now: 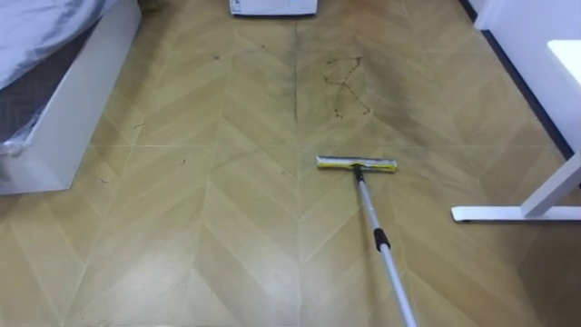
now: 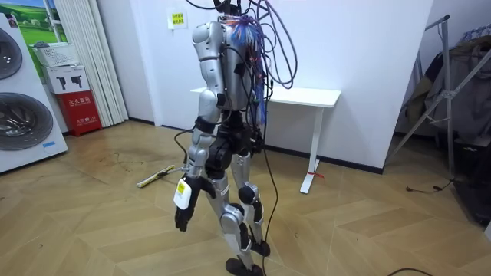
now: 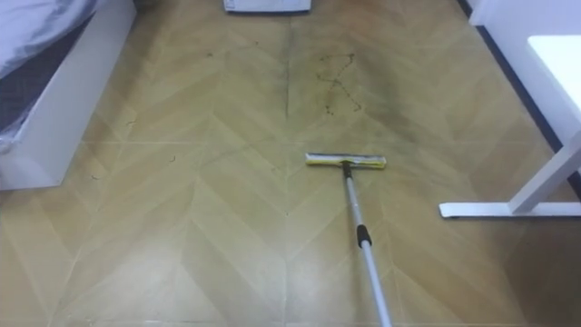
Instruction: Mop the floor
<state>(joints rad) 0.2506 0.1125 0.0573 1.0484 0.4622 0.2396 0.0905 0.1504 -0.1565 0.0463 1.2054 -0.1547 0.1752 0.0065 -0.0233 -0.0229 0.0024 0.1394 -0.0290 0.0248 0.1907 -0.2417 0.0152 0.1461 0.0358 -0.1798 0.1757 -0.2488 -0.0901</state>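
A mop lies with its yellow-green head (image 1: 356,164) flat on the wooden floor, about mid-view. Its silver pole (image 1: 374,218) with a black collar runs back toward me and leaves the bottom edge. Just beyond the head, dark scribbled dirt marks (image 1: 345,84) and a grey smear stain the boards. In the room view the mop head (image 2: 151,180) rests on the floor at the room view's left of the robot, and the pole's upper end passes behind its body. My left hand (image 2: 181,215) hangs by my thigh, fingers relaxed and holding nothing.
A bed with a white frame (image 1: 64,118) stands at the left. A white desk's foot (image 1: 513,214) lies on the floor at the right. A white box (image 1: 272,6) sits at the far edge. Washing machines (image 2: 23,115) stand at the room view's left.
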